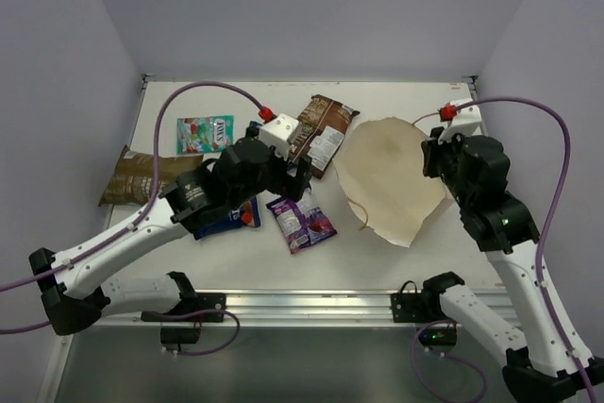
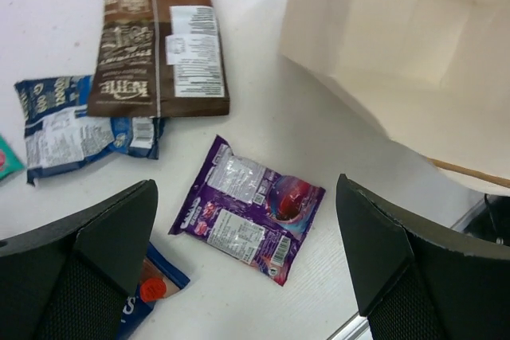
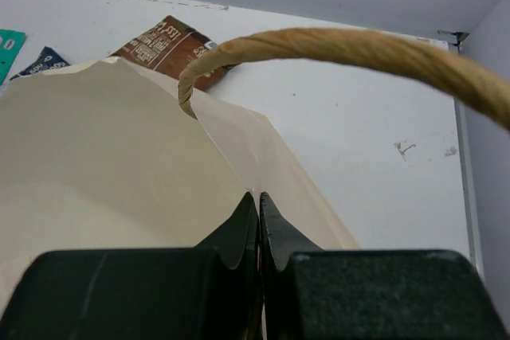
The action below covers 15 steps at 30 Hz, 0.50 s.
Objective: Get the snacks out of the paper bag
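Top view: left gripper (image 1: 298,182) is hovering over the table (image 1: 415,266) just above the purple packet (image 1: 302,221). Right gripper (image 1: 434,153) is gripping the paper bag (image 1: 387,176), which is sitting right of centre. Green-red packet (image 1: 205,133), olive-brown packet (image 1: 137,176) and dark brown-white packet (image 1: 321,134) are lying out on the table.

Left wrist: fingers are standing spread wide, gripping nothing. Blue-white packet (image 2: 68,125) is lying partly under the dark brown-white one.

Right wrist: jaws are pressing together, pinching the bag's cream rim, with the cord handle (image 3: 358,49) arching overhead.

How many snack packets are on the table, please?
6 packets: green and olive far left; brown, blue-white, purple, blue-red around the left tool. The paper bag may hide more.
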### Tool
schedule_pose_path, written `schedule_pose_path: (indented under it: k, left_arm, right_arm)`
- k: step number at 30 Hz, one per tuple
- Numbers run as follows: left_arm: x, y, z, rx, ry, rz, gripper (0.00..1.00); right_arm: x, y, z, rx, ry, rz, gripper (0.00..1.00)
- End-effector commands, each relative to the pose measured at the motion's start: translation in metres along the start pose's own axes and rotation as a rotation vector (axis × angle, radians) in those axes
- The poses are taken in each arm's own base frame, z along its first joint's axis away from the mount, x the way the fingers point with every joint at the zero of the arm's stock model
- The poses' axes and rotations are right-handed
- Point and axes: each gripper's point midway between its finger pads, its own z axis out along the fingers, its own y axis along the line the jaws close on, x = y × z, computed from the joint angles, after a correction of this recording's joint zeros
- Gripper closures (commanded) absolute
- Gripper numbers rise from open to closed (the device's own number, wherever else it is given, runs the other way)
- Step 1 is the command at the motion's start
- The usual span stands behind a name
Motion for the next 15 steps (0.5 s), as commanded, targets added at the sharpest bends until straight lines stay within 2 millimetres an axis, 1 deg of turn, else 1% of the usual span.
schedule_pose_path:
  k: [1,2,3,4,5,6,7,8,9,10,11,12,13,14,15]
  left_arm:
    - [-0.006,0.045,-0.008,-0.158,0.036,-0.16,0.0]
    - [-0.008,0.055,-0.008,-0.178,0.038,-0.176,0.0]
    - [-0.011,0.065,-0.008,-0.193,0.033,-0.188,0.0]
    - [-0.013,0.088,-0.007,-0.231,0.027,-0.227,0.0]
    - [-0.014,0.101,-0.007,-0.251,0.024,-0.25,0.0]
    - [-0.015,0.111,-0.008,-0.263,0.022,-0.271,0.0]
    - [-0.015,0.132,-0.011,-0.299,0.017,-0.307,0.0]
    - [-0.017,0.141,-0.014,-0.319,0.009,-0.322,0.0]
    - [-0.019,0.147,-0.02,-0.333,-0.004,-0.332,0.0]
    - [-0.021,0.158,-0.026,-0.361,-0.019,-0.346,0.0]
    - [-0.024,0.163,-0.03,-0.37,-0.033,-0.351,0.0]
    - [-0.027,0.165,-0.037,-0.377,-0.05,-0.348,0.0]
    - [-0.028,0.173,-0.042,-0.399,-0.056,-0.355,0.0]
    - [-0.028,0.176,-0.047,-0.412,-0.057,-0.355,0.0]
    - [-0.029,0.177,-0.053,-0.42,-0.064,-0.35,0.0]
  right_arm:
    - [-0.021,0.005,0.003,-0.03,-0.011,0.112,1.0]
    - [-0.031,-0.002,0.003,-0.008,-0.022,0.142,1.0]
    - [-0.033,-0.004,0.005,-0.007,-0.013,0.168,1.0]
    - [-0.032,-0.005,0.015,-0.001,0.018,0.213,1.0]
    - [-0.043,-0.01,0.015,0.004,0.011,0.245,1.0]
    - [-0.047,-0.012,0.018,0.01,0.016,0.271,1.0]
    - [-0.045,-0.014,0.027,0.025,0.045,0.314,1.0]
    - [-0.055,-0.023,0.027,0.054,0.031,0.34,1.0]
    - [-0.058,-0.026,0.03,0.07,0.031,0.372,1.0]
    - [-0.06,-0.03,0.033,0.082,0.034,0.389,1.0]
    - [-0.061,-0.039,0.039,0.11,0.039,0.411,1.0]
    - [-0.061,-0.041,0.044,0.113,0.046,0.447,1.0]
    - [-0.06,-0.045,0.047,0.119,0.05,0.469,1.0]
    - [-0.055,-0.056,0.052,0.155,0.064,0.494,1.0]
    - [-0.054,-0.051,0.055,0.128,0.074,0.521,1.0]
